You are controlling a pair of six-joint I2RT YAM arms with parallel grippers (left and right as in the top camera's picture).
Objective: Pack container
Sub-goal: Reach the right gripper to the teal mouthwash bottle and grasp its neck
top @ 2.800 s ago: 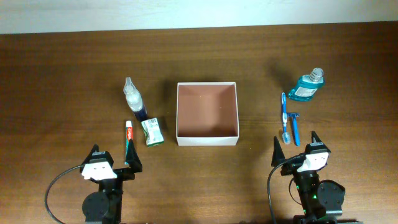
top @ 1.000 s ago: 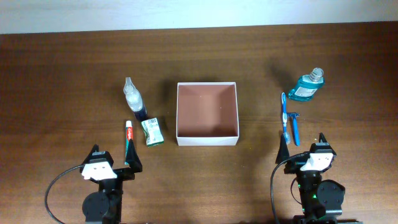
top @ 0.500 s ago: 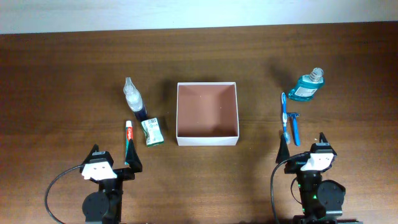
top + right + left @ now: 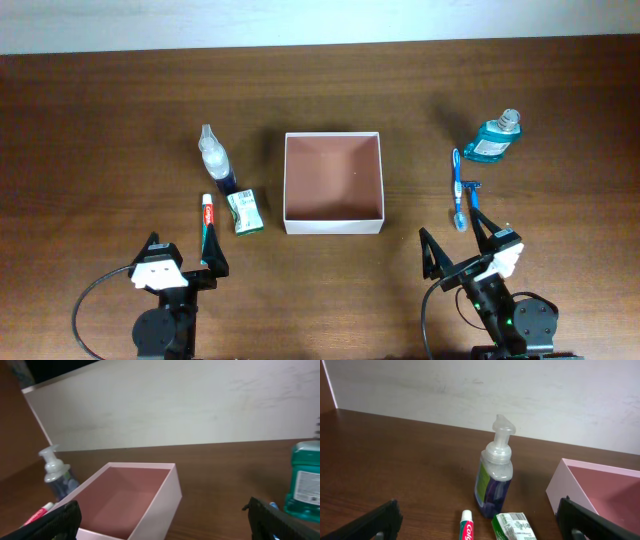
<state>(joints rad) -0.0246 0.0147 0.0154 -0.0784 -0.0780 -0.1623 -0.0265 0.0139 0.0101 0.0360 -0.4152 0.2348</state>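
overhead looks straight down; both low wrist views face the wall (image 4: 470, 390), sharing the container (image 4: 162, 507).

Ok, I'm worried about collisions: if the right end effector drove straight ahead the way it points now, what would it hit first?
Most likely not the container; the right end effector is open and angled just past its back right corner. Depth is unclear, so it might still clip it.

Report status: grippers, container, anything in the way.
Left gripper open, empty. Right gripper open, empty. Container empty, nothing packed yet. Soap bottle and mouthwash sit off to the sides, nothing blocking.
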